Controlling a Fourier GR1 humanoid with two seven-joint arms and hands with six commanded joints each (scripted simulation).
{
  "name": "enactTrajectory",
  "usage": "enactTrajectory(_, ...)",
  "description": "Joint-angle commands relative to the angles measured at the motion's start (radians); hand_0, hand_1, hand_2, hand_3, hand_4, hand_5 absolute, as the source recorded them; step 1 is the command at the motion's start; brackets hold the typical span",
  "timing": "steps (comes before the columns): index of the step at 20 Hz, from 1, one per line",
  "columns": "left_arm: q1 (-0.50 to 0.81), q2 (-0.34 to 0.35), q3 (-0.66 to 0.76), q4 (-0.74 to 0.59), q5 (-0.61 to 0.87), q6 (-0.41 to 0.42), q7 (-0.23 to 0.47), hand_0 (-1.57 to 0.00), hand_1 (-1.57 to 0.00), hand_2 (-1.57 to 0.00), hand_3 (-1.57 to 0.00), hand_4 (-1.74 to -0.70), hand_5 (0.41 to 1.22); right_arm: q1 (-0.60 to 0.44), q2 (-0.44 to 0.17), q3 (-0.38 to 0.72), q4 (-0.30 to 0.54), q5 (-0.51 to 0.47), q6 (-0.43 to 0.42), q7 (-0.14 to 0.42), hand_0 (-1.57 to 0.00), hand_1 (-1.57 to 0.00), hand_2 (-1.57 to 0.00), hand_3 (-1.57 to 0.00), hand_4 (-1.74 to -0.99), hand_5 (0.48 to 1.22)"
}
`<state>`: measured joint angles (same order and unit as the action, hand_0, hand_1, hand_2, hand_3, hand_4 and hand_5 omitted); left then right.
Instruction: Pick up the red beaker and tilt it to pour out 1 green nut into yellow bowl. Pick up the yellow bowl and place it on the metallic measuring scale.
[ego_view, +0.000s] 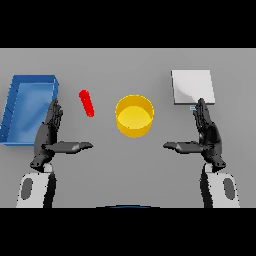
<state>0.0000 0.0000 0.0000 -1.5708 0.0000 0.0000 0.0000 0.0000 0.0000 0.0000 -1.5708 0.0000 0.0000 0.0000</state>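
bowl (134, 116) sitting mid worktop (128, 170) | beaker (87, 103) standing just left of bowl, apart | tray (28, 109) lying far left | scale (192, 86) sitting right, behind bowl | left robot hand (50, 136) resting beside tray | right robot hand (206, 134) resting just before scale

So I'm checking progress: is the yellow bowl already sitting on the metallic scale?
No, the yellow bowl stands on the grey table, apart from and left of the metallic scale.
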Motion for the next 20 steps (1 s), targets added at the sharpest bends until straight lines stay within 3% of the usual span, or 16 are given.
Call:
enactTrajectory(1, -0.004, 0.001, 0.001, 0.003, 0.001, 0.001, 0.002, 0.00, 0.00, 0.00, 0.00, -1.09, 0.623, 0.000, 0.002, 0.001, -0.001, 0.001, -0.002, 0.000, 0.00, 0.00, 0.00, 0.00, -1.128, 0.660)
enactTrajectory(6, -0.052, 0.009, 0.022, 0.050, 0.005, 0.007, 0.019, 0.00, 0.00, 0.00, 0.00, -1.09, 0.623, 0.003, 0.010, 0.010, -0.001, 0.010, -0.007, 0.002, 0.00, 0.00, 0.00, 0.00, -1.128, 0.660)
enactTrajectory(7, -0.008, 0.029, -0.011, 0.012, -0.048, 0.007, -0.031, 0.00, 0.00, 0.00, 0.00, -1.09, 0.623, 0.049, -0.012, 0.066, -0.042, 0.120, -0.031, -0.101, 0.00, 0.00, 0.00, 0.00, -1.128, 0.660)
enactTrajectory(8, 0.032, 0.032, -0.041, -0.027, -0.083, 0.011, -0.054, 0.00, 0.00, 0.00, 0.00, -1.09, 0.620, 0.078, -0.023, 0.108, -0.071, 0.195, -0.047, -0.146, 0.00, 0.00, 0.00, 0.00, -1.128, 0.663)
enactTrajectory(10, 0.068, 0.038, -0.079, -0.076, -0.133, 0.017, -0.041, 0.00, 0.00, 0.00, 0.00, -1.09, 0.615, 0.104, -0.017, 0.154, -0.092, 0.275, -0.070, -0.142, 0.00, 0.00, 0.00, 0.00, -1.126, 0.666)
enactTrajectory(15, 0.049, 0.042, -0.093, -0.075, -0.160, 0.025, 0.038, 0.00, 0.00, 0.00, 0.00, -1.09, 0.612, 0.121, -0.018, 0.167, -0.130, 0.295, -0.075, -0.128, 0.00, 0.00, 0.00, 0.00, -1.121, 0.658)
enactTrajectory(17, 0.017, 0.041, -0.092, -0.026, -0.180, 0.037, 0.013, 0.00, 0.00, 0.00, 0.00, -1.10, 0.617, 0.116, -0.024, 0.159, -0.134, 0.292, -0.074, -0.091, 0.00, 0.00, 0.00, 0.00, -1.127, 0.652)
enactTrajectory(20, -0.075, 0.028, -0.080, 0.075, -0.188, 0.048, -0.020, 0.00, 0.00, 0.00, 0.00, -1.13, 0.633, 0.116, -0.019, 0.152, -0.142, 0.267, -0.066, -0.093, 0.00, 0.00, 0.00, 0.00, -1.160, 0.651)
